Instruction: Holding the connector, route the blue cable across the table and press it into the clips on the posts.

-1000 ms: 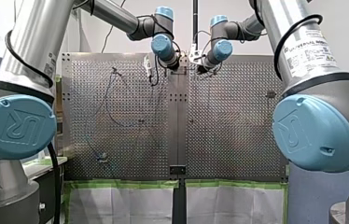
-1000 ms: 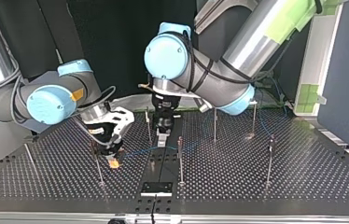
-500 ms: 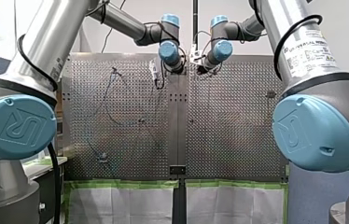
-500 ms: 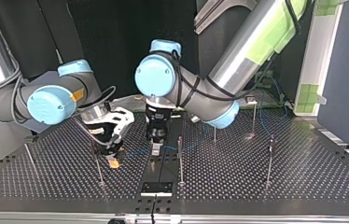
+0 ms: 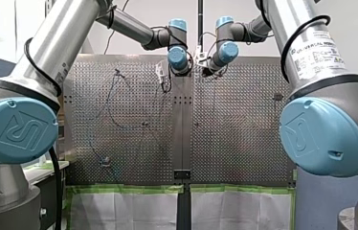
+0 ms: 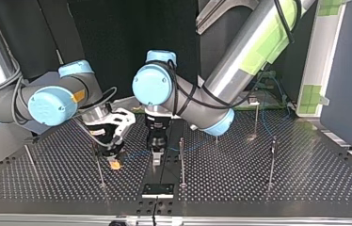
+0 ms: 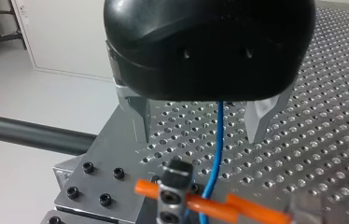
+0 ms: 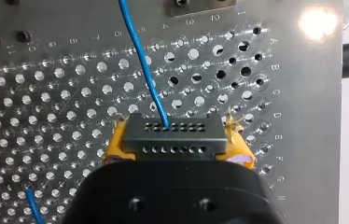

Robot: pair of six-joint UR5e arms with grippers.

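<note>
Right tool (image 8: 172,140): pinching connector (image 8: 175,144) between yellow pads (image 8: 112,150), blue cable (image 8: 142,70) trailing ahead. Left tool (image 7: 198,137): spread wide, straddling cable near clip (image 7: 175,186).

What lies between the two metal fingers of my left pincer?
Only the blue cable, running down the middle of the open left pincer and touching neither finger, with the perforated table behind it. The left wrist view shows this.
</note>
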